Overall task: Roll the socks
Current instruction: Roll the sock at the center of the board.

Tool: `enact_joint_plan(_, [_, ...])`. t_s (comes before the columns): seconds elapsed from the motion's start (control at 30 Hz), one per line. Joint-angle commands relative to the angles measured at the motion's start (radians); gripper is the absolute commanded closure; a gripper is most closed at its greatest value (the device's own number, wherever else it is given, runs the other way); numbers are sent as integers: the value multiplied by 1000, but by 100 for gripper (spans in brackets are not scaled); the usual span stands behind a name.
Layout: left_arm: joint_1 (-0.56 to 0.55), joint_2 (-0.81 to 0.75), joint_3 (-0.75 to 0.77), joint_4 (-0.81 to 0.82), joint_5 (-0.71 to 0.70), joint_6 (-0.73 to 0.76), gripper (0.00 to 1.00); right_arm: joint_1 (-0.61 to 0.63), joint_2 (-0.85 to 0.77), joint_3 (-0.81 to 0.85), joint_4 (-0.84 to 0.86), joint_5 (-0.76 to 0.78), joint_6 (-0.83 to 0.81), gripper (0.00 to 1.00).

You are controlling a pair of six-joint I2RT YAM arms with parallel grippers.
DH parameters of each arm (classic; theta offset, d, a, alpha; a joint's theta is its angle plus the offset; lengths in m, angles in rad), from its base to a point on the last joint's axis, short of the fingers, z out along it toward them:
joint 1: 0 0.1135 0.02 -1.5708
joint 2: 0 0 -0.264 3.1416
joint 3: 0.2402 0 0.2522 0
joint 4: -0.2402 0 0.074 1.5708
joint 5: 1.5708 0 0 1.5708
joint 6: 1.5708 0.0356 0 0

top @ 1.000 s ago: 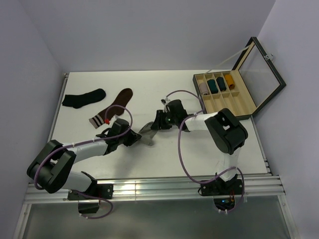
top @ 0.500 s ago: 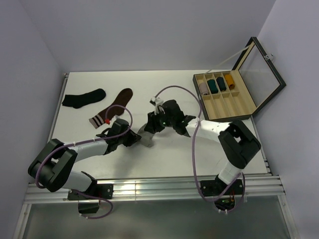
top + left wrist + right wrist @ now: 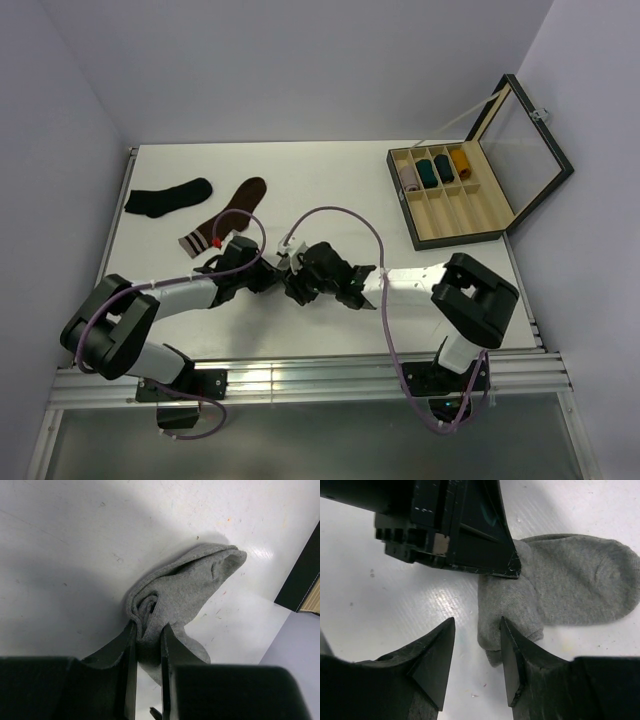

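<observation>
From the left wrist, the left tool (image 3: pixel 147 647) is pinched narrow on the grey sock (image 3: pixel 185 587), with the cloth squeezed in the thin gap between its two dark fingers (image 3: pixel 126 652). The sock lies on the white counter (image 3: pixel 75 545), folded over on itself. A curled fold sits just ahead of the fingertips, and the rounded toe end points to the upper right. A dark corner of the box (image 3: pixel 304 575) shows at the right edge, well apart from the sock.

From the right wrist, the right tool (image 3: pixel 476 655) stands apart at a middling width and holds nothing. The folded near end of the grey sock (image 3: pixel 570 580) lies partly in its gap and partly beneath one finger (image 3: pixel 515 660). The other finger is over bare counter. The left tool comes in from the top of this view, its tip set on the sock where the fold begins. The toe end stretches off to the right, flat on the counter.

From above, both tools meet low over the counter (image 3: pixel 330 180), near its middle and towards the front edge. The left tool (image 3: pixel 270 279) and right tool (image 3: pixel 300 284) are nose to nose, and the grey sock is almost wholly hidden under them. A black sock (image 3: pixel 168 196) and a brown sock (image 3: pixel 228 212) with a pale striped cuff lie at the far left, apart from the tools. At the far right, the wooden box (image 3: pixel 470 215) stands with its lid (image 3: pixel 525 125) raised. Four rolled socks (image 3: pixel 433 169) fill the compartments of its back row.
</observation>
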Motion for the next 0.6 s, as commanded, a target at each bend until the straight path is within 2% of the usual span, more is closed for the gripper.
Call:
enact_joint_plan(0.0, [6, 48, -16, -97, -7, 29, 100, 15, 44, 4, 59, 95, -44, 50])
enact_joint_plan(0.23, [7, 47, -14, -100, -7, 37, 100, 30, 51, 32, 52, 193, -49, 40])
enact_joint_plan(0.57, [9, 53, -10, -99, -1, 54, 100, 32, 51, 70, 38, 262, -119, 38])
